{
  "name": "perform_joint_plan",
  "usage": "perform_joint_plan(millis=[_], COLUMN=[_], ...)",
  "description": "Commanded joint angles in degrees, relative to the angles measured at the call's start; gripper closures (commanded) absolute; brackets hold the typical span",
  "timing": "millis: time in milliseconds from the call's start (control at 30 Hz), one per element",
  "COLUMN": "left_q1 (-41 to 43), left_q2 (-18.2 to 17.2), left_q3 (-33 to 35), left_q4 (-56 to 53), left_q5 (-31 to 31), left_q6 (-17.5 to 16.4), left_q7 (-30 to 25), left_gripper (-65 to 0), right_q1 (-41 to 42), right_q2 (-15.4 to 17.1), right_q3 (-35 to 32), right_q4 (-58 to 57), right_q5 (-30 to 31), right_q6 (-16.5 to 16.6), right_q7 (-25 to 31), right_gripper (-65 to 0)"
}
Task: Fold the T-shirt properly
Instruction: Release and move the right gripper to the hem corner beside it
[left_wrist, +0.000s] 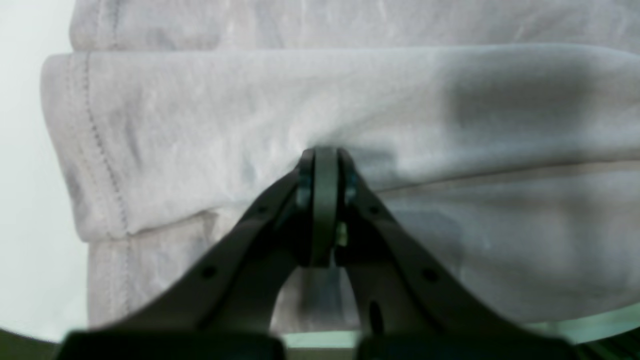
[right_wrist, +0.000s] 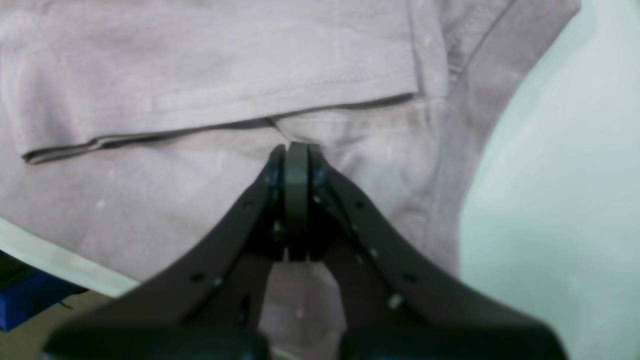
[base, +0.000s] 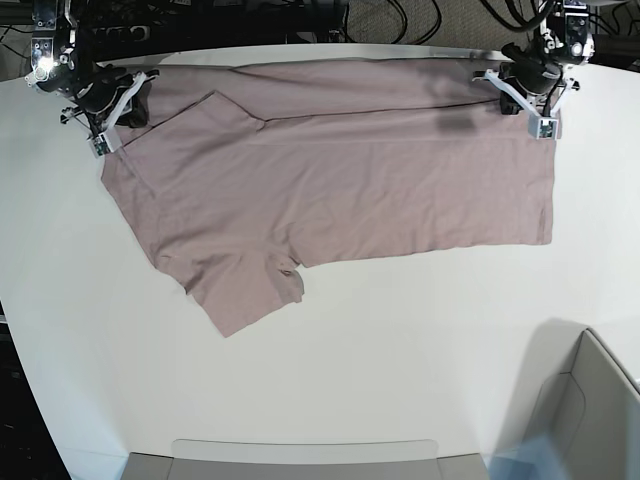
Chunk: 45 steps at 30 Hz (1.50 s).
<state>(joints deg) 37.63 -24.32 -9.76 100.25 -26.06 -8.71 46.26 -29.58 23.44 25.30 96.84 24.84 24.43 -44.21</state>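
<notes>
Base view shows the soft, wrinkled mauve-pink T-shirt (base: 340, 180) spread on the smooth white table (base: 400, 350); left gripper (left_wrist: 325, 152) and right gripper (right_wrist: 296, 147), jaws pressed together, each pinch its cloth.

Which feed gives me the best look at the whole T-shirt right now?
The base view: it shows the whole T-shirt spread on the table, one sleeve sticking out near its front edge. The left wrist view shows only a blurred hemmed fold at the left gripper; the right wrist view shows only layered edges by the right gripper.
</notes>
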Motion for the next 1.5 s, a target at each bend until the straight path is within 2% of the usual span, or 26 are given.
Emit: perform_joint_plan(millis=[0,200,333,500,733,900,1033,1133,1233,1333,1467], left_q1=[1.6,1.5,0.0,-3.6,-10.2,-14.2,-17.0,-17.6,-17.6,-17.6,-17.6], left_q2=[-0.3,-0.3,-0.1,-0.1,-0.1,0.0,0.2,1.3,1.5,1.8,1.9], left_q3=[0.0,0.0,-3.4,-8.2,-14.5,-15.3,-14.7,-14.7,-14.7,-14.7,-14.7], left_q4=[0.5,6.3,8.4,8.5,12.0,13.1,13.1,12.9,12.9,12.9,12.7], left_q5=[2.3,2.3,2.3,2.3,2.2,2.2,1.9,2.2,2.2,2.2,2.2], left_q6=[1.4,1.4,1.4,1.4,1.2,1.2,1.2,1.2,1.2,1.2,1.2], left_q7=[6.1,6.1,6.2,10.4,16.9,19.9,21.9,22.3,22.3,22.3,22.3], left_gripper=[0.0,0.0,0.0,0.0,0.0,0.0,0.0,0.0,0.0,0.0,0.0], right_q1=[-0.2,1.0,1.3,1.8,8.4,17.0,27.9,36.1,42.8,45.5,43.9], right_q2=[0.5,-0.7,-0.6,-0.8,-1.7,-1.7,-2.1,-4.8,-7.7,-9.2,-9.2], right_q3=[2.1,7.2,8.9,10.2,9.7,4.2,-4.9,-9.3,-10.8,-10.9,-11.0], right_q4=[0.9,2.9,4.5,6.9,7.6,6.2,-2.3,-12.3,-21.9,-28.6,-30.4], right_q5=[-1.3,-1.3,-1.2,-1.2,-1.3,-1.7,-9.0,-16.0,-20.6,-24.2,-28.6], right_q6=[-0.5,-0.5,-0.5,-0.5,-0.5,-0.5,-0.6,-0.6,-0.6,-0.6,-0.6], right_q7=[-0.7,-0.7,-0.7,-0.7,-0.7,-0.8,-0.8,-0.5,0.4,3.6,3.8], right_gripper=[0.0,0.0,0.0,0.0,0.0,0.0,0.0,0.0,0.0,0.0,0.0])
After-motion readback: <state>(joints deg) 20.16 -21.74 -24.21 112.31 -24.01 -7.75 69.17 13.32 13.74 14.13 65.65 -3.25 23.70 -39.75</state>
